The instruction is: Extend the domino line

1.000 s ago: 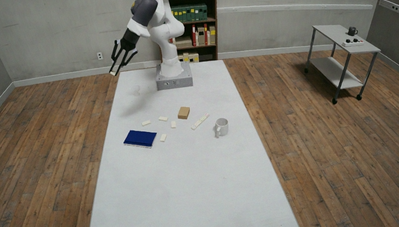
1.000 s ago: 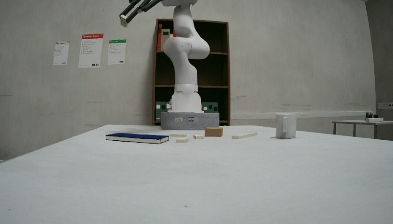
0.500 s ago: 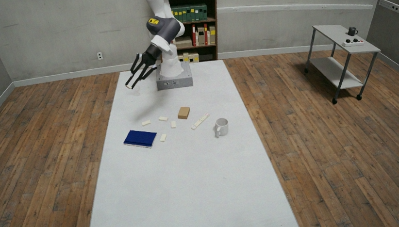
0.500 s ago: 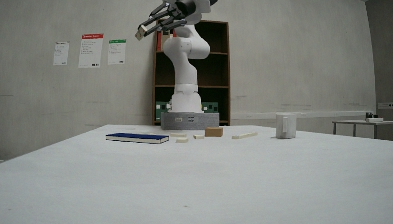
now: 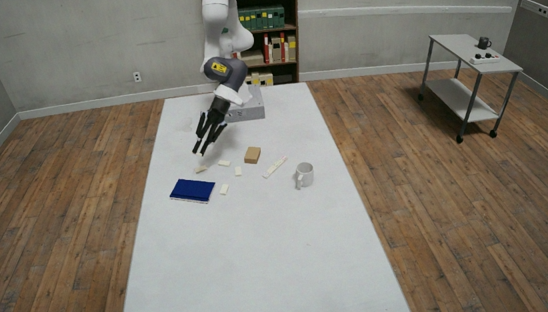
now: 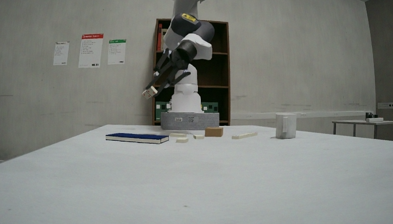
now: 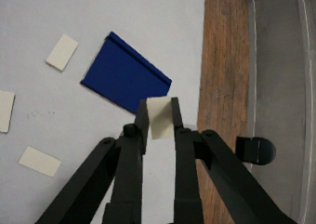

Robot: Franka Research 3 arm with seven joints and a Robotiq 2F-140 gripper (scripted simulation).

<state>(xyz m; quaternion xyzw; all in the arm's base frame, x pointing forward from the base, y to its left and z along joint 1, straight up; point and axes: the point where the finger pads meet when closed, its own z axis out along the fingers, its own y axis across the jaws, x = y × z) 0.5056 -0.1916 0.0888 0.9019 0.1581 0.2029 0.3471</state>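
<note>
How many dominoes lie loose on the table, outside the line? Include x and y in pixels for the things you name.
4: in the top view, one domino (image 5: 200, 169) above the blue book (image 5: 193, 189) (image 6: 136, 136) (image 7: 123, 74), one (image 5: 224, 189) (image 6: 181, 140) (image 7: 62, 52) right of it, two (image 5: 224, 163) (image 5: 238, 171) (image 6: 198, 137) (image 7: 6, 112) (image 7: 40, 161) nearer the brown block (image 5: 252, 155) (image 6: 213, 131). None seems hidden.

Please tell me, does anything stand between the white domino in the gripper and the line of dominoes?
The small brown box stands roughly between the white domino held in the gripper and the white dotted domino line. The raised domino might pass above it.
</note>
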